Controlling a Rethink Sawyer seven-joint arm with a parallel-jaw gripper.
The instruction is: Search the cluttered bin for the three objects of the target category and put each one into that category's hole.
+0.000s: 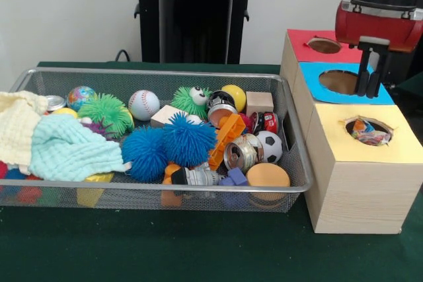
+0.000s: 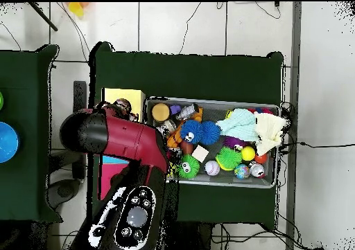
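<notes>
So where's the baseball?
In the front view, the baseball sits at the back of the wire bin, between the green spiky ball and the googly-eyed one.
</notes>
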